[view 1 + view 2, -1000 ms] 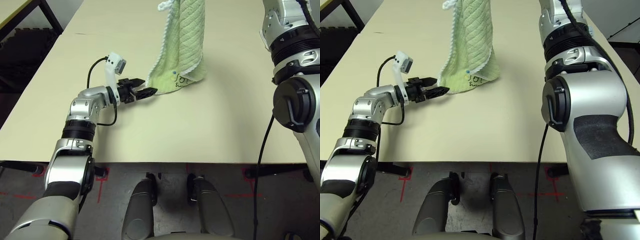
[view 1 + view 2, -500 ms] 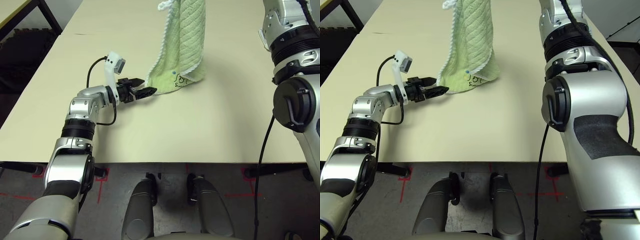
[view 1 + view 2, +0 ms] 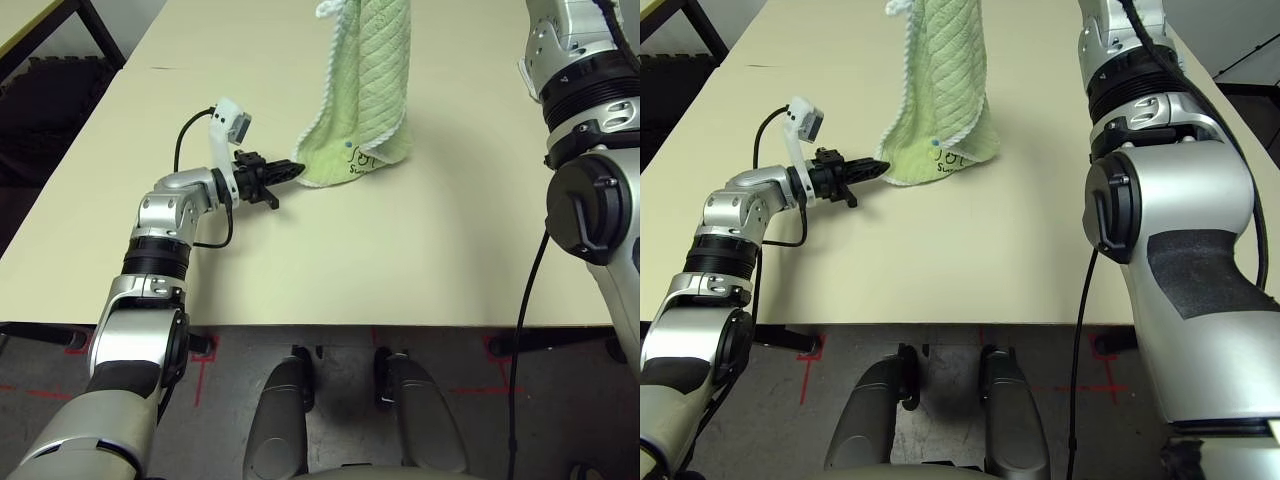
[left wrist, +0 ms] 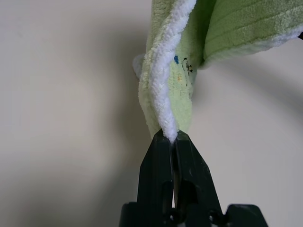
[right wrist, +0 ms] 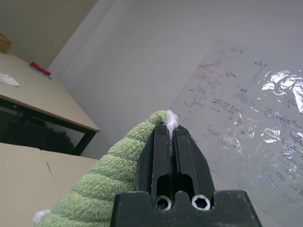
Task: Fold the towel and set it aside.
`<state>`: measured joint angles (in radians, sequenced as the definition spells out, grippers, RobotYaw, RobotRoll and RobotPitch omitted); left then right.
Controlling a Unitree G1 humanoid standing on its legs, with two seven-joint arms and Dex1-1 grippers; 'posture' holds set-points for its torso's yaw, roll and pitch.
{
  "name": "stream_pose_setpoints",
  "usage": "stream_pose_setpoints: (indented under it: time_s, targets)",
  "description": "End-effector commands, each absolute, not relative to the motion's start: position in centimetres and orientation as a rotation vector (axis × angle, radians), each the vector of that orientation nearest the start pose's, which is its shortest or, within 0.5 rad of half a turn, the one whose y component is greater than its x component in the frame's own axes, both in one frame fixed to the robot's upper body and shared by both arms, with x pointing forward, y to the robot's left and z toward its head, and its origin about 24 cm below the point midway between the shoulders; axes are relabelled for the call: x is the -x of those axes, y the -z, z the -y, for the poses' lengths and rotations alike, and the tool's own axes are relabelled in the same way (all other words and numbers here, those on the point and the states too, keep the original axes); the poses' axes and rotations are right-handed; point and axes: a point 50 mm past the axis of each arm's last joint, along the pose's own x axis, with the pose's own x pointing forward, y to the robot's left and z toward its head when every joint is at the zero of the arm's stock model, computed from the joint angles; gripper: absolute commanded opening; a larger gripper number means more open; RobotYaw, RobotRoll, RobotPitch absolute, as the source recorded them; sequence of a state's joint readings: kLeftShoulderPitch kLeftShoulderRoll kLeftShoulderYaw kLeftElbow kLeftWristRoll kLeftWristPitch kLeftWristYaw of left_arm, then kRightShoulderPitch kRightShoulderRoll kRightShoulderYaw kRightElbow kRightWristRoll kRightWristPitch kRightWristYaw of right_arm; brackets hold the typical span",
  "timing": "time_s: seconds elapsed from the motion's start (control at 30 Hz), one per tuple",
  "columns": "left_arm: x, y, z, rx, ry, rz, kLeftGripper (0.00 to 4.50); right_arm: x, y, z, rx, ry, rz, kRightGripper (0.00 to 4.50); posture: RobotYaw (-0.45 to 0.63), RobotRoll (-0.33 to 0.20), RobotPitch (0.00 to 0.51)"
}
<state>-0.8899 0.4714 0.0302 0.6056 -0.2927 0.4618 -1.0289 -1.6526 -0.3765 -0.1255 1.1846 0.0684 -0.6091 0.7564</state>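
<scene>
at the table you have both the left gripper (image 4: 171, 137) and right gripper (image 5: 169, 128) clamped on the towel (image 3: 365, 90) edging; soft, limp cloth.

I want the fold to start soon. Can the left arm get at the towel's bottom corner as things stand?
Yes, it looks so: the left gripper is shut on the towel at its white-edged lower corner, nothing between.
</scene>
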Motion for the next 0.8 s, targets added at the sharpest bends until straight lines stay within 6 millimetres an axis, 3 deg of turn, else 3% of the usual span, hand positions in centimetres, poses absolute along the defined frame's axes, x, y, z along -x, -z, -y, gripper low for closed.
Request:
stream_pose_setpoints:
  time_s: [0.03,0.13,0.23,0.3,0.4,0.47,0.63,0.7,0.8]
  targets:
    - [-36.7,-17.0,-18.6,0.001,0.956,-0.204,0.03,-36.2,-41.5,12.2,0.504,-0.673,1.015,0.00,-0.01,0.000,0.201]
    - [-36.6,-17.0,-18.7,-0.002,0.958,-0.213,0.03,-36.2,-41.5,12.2,0.505,-0.672,1.011,0.00,-0.01,0.000,0.201]
    - [-37.1,-19.3,-22.9,-0.109,0.734,-0.109,0.03,-38.3,-38.0,16.6,0.446,-0.562,0.798,0.00,-0.01,0.000,0.211]
    - [-37.1,-19.8,-23.6,-0.132,0.690,-0.085,0.03,-38.7,-37.2,17.5,0.435,-0.544,0.749,0.00,-0.01,0.000,0.211]
    - [-36.2,-22.9,-26.1,-0.189,0.529,0.035,0.03,-39.7,-31.5,21.6,0.305,-0.594,0.455,0.00,-0.01,0.000,0.220]
    - [-35.6,-23.8,-27.0,-0.235,0.477,0.054,0.03,-39.6,-29.3,22.9,0.221,-0.654,0.345,0.00,-0.01,0.000,0.221]
    - [-34.1,-25.0,-27.8,-0.274,0.438,0.035,0.03,-38.8,-26.5,24.8,0.144,-0.698,0.211,0.00,0.00,0.000,0.222]
    - [-33.0,-25.2,-28.1,-0.303,0.482,-0.055,0.03,-37.9,-24.1,25.6,0.170,-0.822,-0.018,0.00,0.00,0.000,0.228]
    - [-32.0,-24.9,-28.2,-0.310,0.557,-0.156,0.03,-36.9,-22.8,26.0,0.187,-0.934,-0.194,0.00,0.00,0.000,0.230]
